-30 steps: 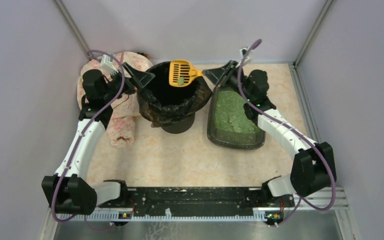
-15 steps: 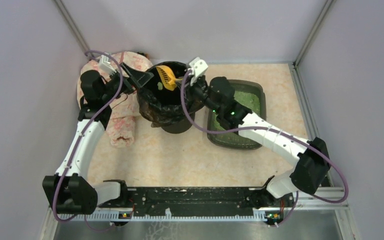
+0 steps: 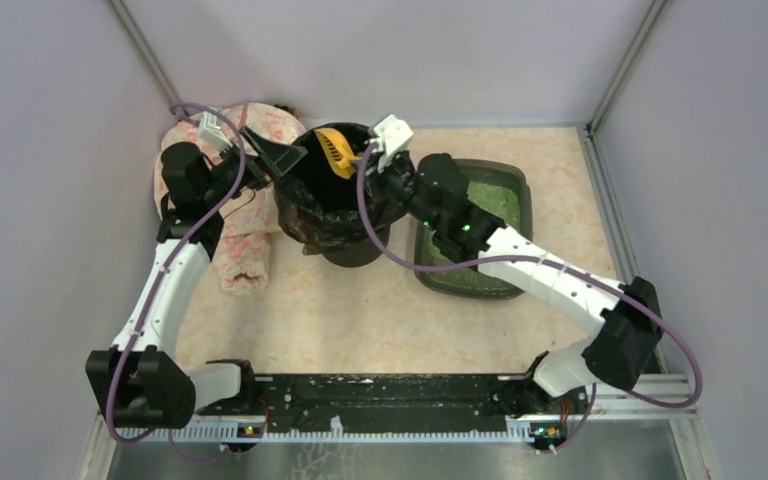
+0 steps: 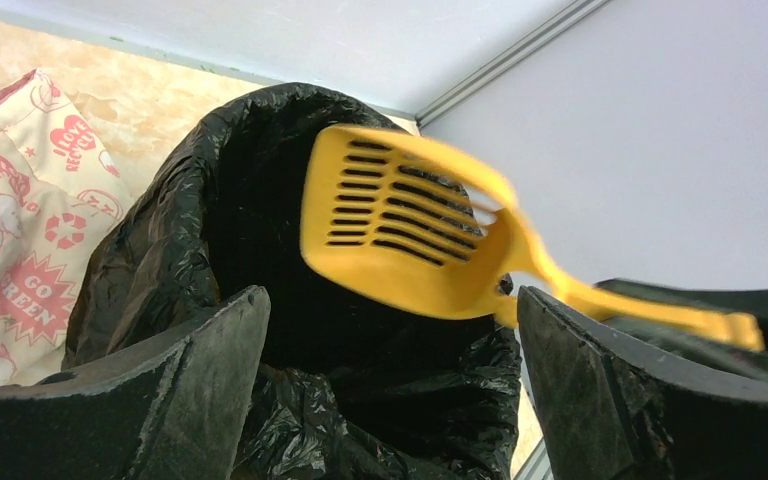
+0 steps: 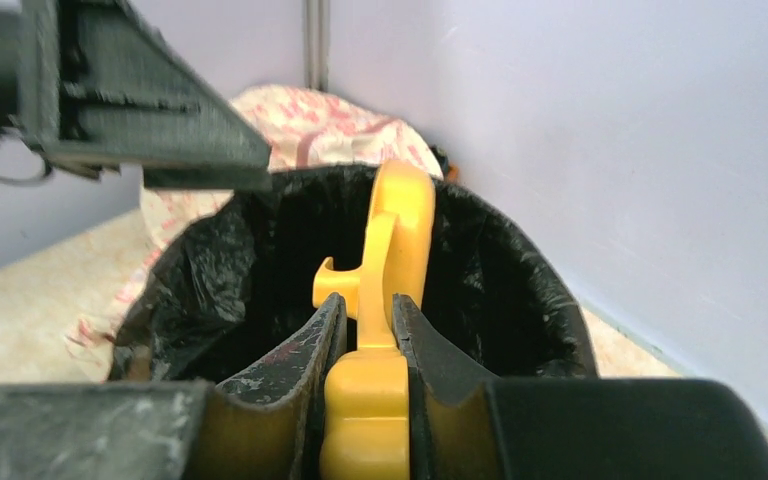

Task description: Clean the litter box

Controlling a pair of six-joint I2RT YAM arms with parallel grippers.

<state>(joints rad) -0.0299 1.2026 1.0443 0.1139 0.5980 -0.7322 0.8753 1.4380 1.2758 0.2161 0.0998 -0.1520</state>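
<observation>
Litter box (image 3: 480,290) sits on the right half of the surface (image 3: 360,310), toward the far edge and just right of the black-bagged bin (image 3: 305,215), with green granules (image 3: 498,203) showing in its far end. The right arm covers its near-left part, so I cannot tell whether any waste is left in it. The yellow slotted scoop (image 3: 334,152) is out of the tray and over the bin's mouth, turned up on its edge, and in the left wrist view nothing shows on its slotted blade (image 4: 400,235). By my reading this is the tipping-out step of one scoopful (possibly one of several), with a return to the tray likely to follow. The right gripper (image 3: 362,160) has its jaws pressed together on the scoop's handle, which the right wrist view shows pinched between them (image 5: 365,320). The right arm reaches diagonally from the near-right edge across the tray's corner, its wrist rolled over beside the bin's right rim. The left gripper (image 3: 280,158) hangs at the bin's left rim with jaws spread wide and holding nothing; whether they touch the bag I cannot tell. The left arm runs up the left side of the surface, past a pink-printed cloth bag (image 3: 245,240) in the far-left corner.
</observation>
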